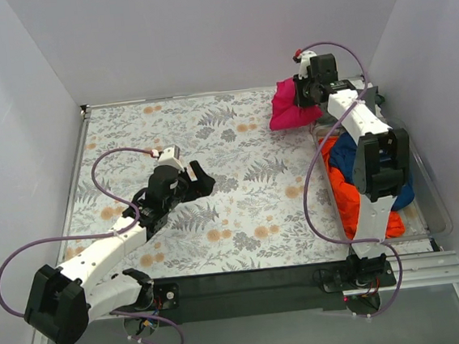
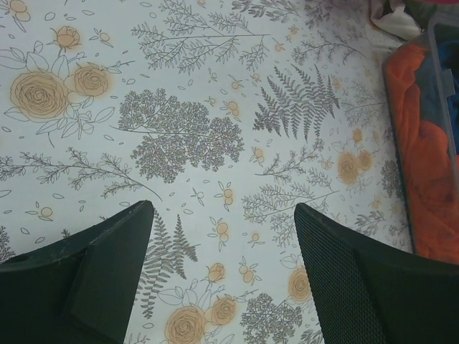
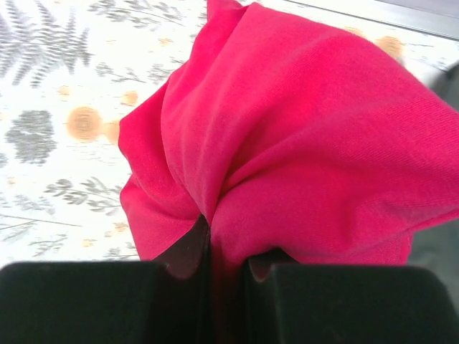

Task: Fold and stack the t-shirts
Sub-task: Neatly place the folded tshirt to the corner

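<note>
Magenta-pink t-shirt hung bunched over the far right corner of the floral-clothed tabletop, and the right claw was clamped on a fold of it. The left claw stood open and empty above the tabletop, nearer its left edge. The orange t-shirt and navy t-shirt sat heaped along the right edge.

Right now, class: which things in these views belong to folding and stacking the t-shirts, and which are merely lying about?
Belong to the job:
pink t-shirt, pinched in the right gripper
orange t-shirt
navy t-shirt

Just there:
floral tablecloth
clear bin holding the orange and navy shirts
</note>
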`<state>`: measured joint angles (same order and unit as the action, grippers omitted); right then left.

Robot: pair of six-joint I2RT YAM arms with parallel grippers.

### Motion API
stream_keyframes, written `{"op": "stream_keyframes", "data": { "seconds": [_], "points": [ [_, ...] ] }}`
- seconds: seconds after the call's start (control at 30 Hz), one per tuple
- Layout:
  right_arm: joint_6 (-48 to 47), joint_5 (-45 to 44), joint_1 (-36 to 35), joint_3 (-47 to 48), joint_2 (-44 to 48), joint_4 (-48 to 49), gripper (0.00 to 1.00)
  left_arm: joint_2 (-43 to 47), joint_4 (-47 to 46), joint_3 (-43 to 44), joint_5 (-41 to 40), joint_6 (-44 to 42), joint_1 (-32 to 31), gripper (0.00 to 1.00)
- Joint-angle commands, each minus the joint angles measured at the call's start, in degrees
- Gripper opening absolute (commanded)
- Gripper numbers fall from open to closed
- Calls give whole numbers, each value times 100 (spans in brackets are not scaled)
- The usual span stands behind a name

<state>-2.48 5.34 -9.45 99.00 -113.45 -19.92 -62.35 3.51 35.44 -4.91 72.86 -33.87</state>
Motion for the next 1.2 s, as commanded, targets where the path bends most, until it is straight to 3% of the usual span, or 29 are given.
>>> {"op": "stream_keyframes", "data": {
  "seconds": [0.0, 0.17, 0.47, 0.77, 1.17],
  "points": [
    [-358, -463, 128, 260, 358, -38, 1, 65, 63, -72, -116, -35, 29, 74],
    [-534, -1148, 330, 120, 473, 23, 1, -58, 18, -81, 7, 9, 29, 73],
    [-710, -1474, 637, -390, 657, 893, 1, -181, 36, -116, 25, 88, 29, 73],
    [-973, -2441, 673, -1312, 1167, 2202, 1, -322, 27, -125, 122, 228, 29, 73],
    [-1351, -2890, 646, -1778, 982, 3477, 1, -252, 115, -213, 69, 272, 29, 73]
  ]
}}
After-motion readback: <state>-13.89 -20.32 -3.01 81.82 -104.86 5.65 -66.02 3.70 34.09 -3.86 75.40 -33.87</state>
